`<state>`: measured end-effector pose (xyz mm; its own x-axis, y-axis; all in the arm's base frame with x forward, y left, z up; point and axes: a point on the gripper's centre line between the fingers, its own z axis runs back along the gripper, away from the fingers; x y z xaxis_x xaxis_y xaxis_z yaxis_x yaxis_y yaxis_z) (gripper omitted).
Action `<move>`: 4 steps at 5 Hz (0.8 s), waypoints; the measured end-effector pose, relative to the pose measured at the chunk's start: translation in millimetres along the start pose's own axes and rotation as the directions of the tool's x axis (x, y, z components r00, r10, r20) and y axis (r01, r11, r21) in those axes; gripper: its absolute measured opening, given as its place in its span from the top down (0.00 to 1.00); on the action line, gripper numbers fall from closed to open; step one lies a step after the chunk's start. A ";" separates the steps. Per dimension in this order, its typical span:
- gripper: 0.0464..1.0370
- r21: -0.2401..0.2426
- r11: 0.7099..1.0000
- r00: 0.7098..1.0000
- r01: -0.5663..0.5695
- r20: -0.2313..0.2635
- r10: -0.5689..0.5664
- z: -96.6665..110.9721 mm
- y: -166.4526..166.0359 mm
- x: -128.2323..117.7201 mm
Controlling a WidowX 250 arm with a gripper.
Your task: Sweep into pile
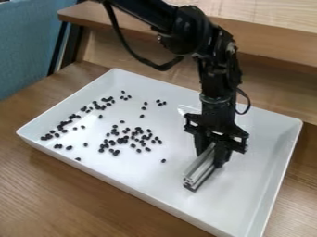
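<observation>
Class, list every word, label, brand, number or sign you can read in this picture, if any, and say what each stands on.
There is no readable text.
White tray, black beans, grooved metal bar: none seen.
Black gripper: none seen.
Robot arm: small pale marks, too small to tell whether they are print.
Wooden table: none seen.

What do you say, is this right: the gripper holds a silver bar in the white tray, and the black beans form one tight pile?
No, the camera view shows the black beans scattered in a loose cluster, a band and strays; the gripper does hold a silver bar in the white tray.
</observation>
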<state>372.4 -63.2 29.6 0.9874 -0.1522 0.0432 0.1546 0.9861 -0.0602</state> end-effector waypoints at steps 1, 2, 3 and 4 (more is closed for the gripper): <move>0.64 0.005 1.000 1.000 -0.004 -0.006 0.004 -1.7 11.6 -3.2; 0.64 0.015 1.000 1.000 -0.005 -0.011 0.005 0.4 31.5 -9.2; 0.64 0.050 0.998 1.000 -0.026 -0.012 0.027 2.9 60.0 -12.9; 0.65 0.062 0.997 0.999 -0.050 -0.011 0.051 3.7 80.6 -16.2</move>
<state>368.7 19.0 27.7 0.9943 -0.1023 0.0296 0.1024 0.9947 -0.0005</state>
